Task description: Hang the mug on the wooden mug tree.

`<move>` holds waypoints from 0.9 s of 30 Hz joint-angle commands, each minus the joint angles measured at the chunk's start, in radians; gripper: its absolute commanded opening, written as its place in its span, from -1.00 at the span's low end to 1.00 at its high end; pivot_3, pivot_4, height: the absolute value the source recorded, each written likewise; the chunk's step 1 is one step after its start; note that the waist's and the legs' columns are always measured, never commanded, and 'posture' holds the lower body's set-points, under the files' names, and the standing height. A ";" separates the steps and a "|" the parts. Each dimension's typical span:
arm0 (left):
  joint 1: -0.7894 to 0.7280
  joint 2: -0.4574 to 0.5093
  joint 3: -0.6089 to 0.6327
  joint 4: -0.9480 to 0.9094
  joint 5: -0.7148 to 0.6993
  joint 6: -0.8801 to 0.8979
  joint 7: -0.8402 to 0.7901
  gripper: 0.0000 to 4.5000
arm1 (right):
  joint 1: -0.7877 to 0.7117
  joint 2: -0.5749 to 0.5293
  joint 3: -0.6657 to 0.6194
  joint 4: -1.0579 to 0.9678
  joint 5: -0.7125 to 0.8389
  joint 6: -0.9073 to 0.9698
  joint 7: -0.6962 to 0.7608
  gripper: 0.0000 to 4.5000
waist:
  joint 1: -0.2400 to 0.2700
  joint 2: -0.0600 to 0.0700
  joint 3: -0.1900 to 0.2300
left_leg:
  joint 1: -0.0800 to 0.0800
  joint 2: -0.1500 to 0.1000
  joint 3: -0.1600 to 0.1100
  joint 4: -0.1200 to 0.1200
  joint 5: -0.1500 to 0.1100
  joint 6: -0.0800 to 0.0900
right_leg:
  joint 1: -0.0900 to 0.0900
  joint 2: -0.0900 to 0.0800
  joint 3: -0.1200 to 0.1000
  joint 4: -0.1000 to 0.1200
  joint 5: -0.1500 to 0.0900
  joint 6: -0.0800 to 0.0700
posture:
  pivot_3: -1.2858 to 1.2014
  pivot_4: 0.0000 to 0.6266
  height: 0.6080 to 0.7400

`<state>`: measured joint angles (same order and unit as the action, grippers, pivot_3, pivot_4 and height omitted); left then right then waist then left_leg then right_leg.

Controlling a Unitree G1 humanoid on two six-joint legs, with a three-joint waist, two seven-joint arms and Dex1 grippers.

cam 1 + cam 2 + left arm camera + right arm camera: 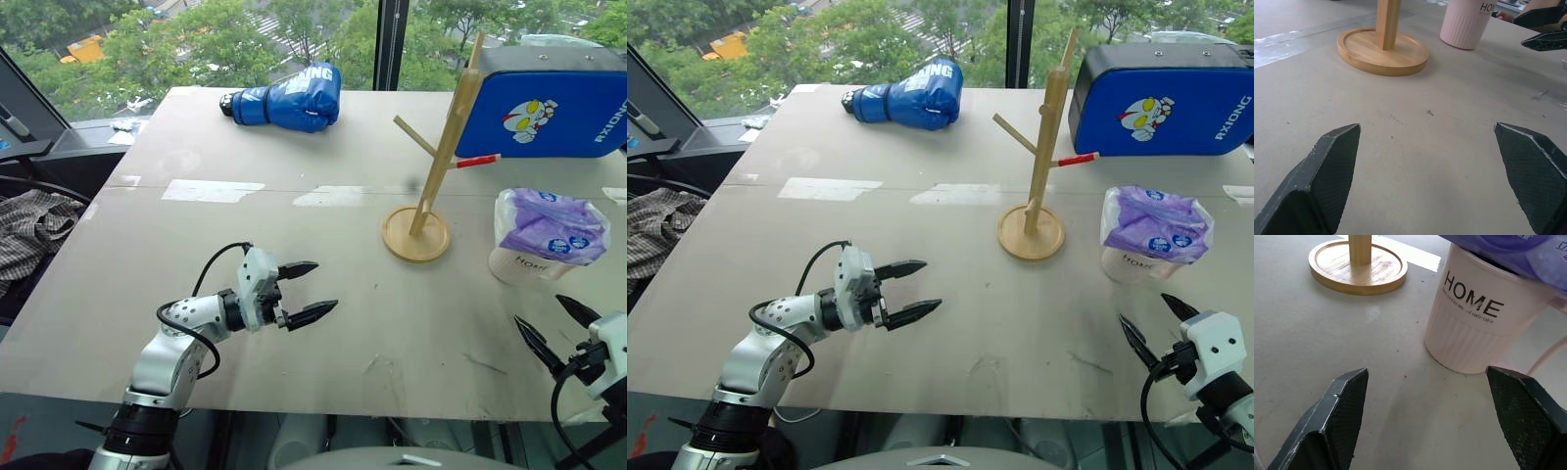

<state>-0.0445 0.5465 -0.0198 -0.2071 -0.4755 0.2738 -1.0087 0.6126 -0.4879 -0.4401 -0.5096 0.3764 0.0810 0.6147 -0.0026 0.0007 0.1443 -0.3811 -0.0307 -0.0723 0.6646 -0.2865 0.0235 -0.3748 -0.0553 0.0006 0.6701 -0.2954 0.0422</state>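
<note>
The left gripper (307,291) hovers over the bare tabletop (196,245), its fingers spread apart and empty. Farther right stands the wooden mug tree (438,157) on its round base, its pole top uncovered by the blue pad (549,113) behind. Right of it sits the mug (524,266), upright, its mouth hidden under a purple packet (549,223). Nearest, the right gripper (1151,328) waits short of the mug, fingers wide, holding nothing.

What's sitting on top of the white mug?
A purple plastic packet sits on the mug, stuffed into its mouth and spilling over the rim. It covers the opening, so the inside of the mug cannot be seen.
</note>
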 commanded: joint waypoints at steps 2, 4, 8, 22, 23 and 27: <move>-0.037 -0.006 0.012 -0.023 -0.032 -0.011 -0.019 1.00 | -0.022 0.004 -0.003 -0.061 0.004 -0.003 -0.018 0.71 | 0.000 0.000 0.000 | 0.000 0.000 0.000 0.000 0.000 0.000 | 0.000 0.000 0.000 0.000 0.000 0.000 | 0.03 -0.52 1.00; -0.059 -0.015 0.010 -0.009 -0.040 -0.008 -0.028 1.00 | -0.032 0.009 -0.001 -0.076 -0.004 -0.002 -0.032 0.71 | 0.001 0.000 0.000 | 0.000 0.000 0.000 0.000 0.000 0.000 | 0.000 0.000 0.000 0.000 0.000 0.000 | 0.03 -0.52 1.00; -0.100 -0.023 0.005 0.022 -0.048 -0.015 -0.060 1.00 | -0.027 0.010 0.004 -0.123 -0.014 0.013 -0.046 0.71 | 0.002 0.000 0.000 | 0.000 0.000 0.000 0.000 0.000 0.000 | 0.000 0.000 0.000 0.000 0.000 0.000 | 0.03 -0.52 1.00; -0.155 0.013 0.034 0.003 -0.147 -0.031 -0.249 1.00 | -0.174 -0.303 -0.208 -0.506 0.225 0.458 -0.142 0.99 | -0.006 -0.002 0.001 | 0.000 0.000 0.000 0.002 0.000 0.000 | 0.001 0.001 -0.001 0.000 0.000 0.000 | 0.03 -0.52 1.00; -0.145 0.012 0.031 -0.016 -0.147 -0.028 -0.239 1.00 | -0.208 -0.331 -0.204 -0.495 0.173 0.469 -0.167 0.99 | -0.005 -0.002 0.001 | 0.000 0.000 0.000 0.002 0.000 0.000 | 0.001 0.001 -0.001 0.000 0.000 0.000 | 0.03 -0.52 1.00; -0.072 0.010 0.024 -0.135 -0.158 -0.011 -0.185 1.00 | -0.287 -0.438 -0.107 -0.412 -0.029 0.483 -0.192 0.99 | -0.007 -0.003 0.001 | -0.002 -0.001 0.000 0.002 0.000 0.000 | 0.000 0.001 -0.001 -0.001 0.000 0.000 | 0.03 -0.52 1.00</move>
<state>-0.1320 0.5554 -0.0039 -0.2719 -0.6127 0.2599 -1.2142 0.3357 -0.9108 -0.5796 -0.9431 0.4226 0.5635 0.4338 -0.0097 -0.0020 0.1452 -0.3829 -0.0312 -0.0724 0.6666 -0.2864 0.0235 -0.3744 -0.0545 -0.0006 0.6689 -0.2953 0.0425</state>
